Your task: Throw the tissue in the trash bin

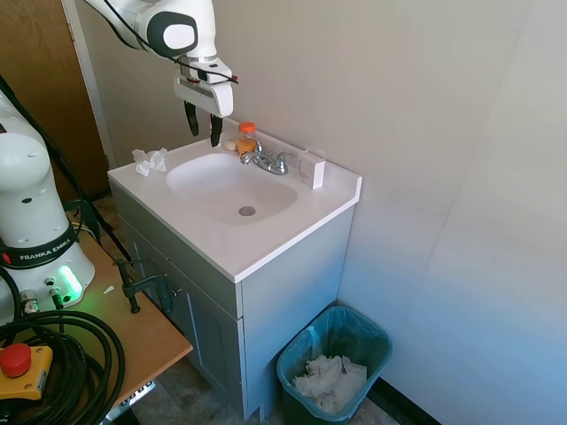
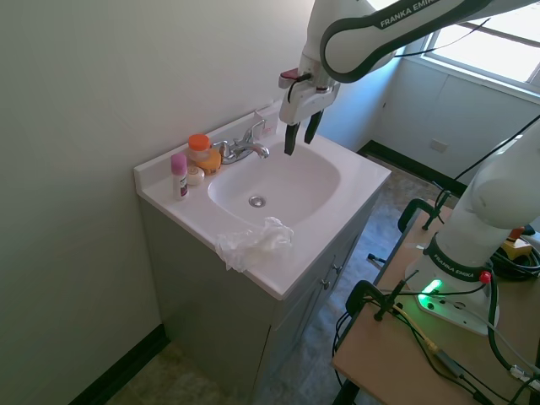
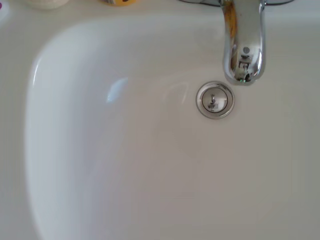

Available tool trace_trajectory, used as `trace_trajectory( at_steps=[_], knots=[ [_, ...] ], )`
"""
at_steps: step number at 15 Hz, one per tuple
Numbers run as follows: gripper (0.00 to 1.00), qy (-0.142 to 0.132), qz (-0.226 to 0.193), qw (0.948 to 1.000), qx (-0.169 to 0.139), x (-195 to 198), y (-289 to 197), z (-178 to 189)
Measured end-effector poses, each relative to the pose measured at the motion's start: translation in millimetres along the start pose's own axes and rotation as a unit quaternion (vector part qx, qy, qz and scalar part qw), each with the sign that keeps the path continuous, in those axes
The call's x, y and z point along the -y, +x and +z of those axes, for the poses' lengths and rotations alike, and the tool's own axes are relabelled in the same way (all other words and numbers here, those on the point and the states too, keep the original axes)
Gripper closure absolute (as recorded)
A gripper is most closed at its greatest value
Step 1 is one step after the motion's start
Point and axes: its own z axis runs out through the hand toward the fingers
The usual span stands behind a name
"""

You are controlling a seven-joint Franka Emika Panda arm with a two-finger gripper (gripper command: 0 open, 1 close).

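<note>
The tissue (image 1: 151, 160) (image 2: 253, 243), small, white and crumpled, lies on the white vanity counter at the corner beside the sink basin. My gripper (image 1: 204, 126) (image 2: 301, 134) hangs open and empty above the basin, close to the faucet, well apart from the tissue. The teal trash bin (image 1: 376, 341) stands on the floor beside the cabinet, far below the counter, with a liner bag and a flat mass of white paper inside. It is out of the second exterior view. The wrist view shows mostly the basin, the drain (image 3: 215, 100) and the faucet spout (image 3: 243, 45).
The chrome faucet (image 1: 266, 161) (image 2: 240, 150) stands behind the basin. An orange-capped bottle (image 1: 247, 137) (image 2: 200, 150), a pink bottle (image 2: 179, 175) and a clear holder (image 1: 312, 166) line the back of the counter. Walls close in behind and beside the vanity.
</note>
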Motion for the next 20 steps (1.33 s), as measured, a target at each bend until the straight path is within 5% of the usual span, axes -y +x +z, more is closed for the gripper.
trace_trajectory(
  at_steps=[5, 12, 20],
  knots=[
    [0.00, -0.006, -0.030, 0.9992, -0.024, 31.7, -17.2, -0.4],
    [0.00, -0.058, -0.119, 0.9886, -0.073, 131.9, -137.1, 55.3],
    [0.00, -0.108, -0.137, 0.9826, -0.063, 131.5, -194.3, 123.2]
  ],
)
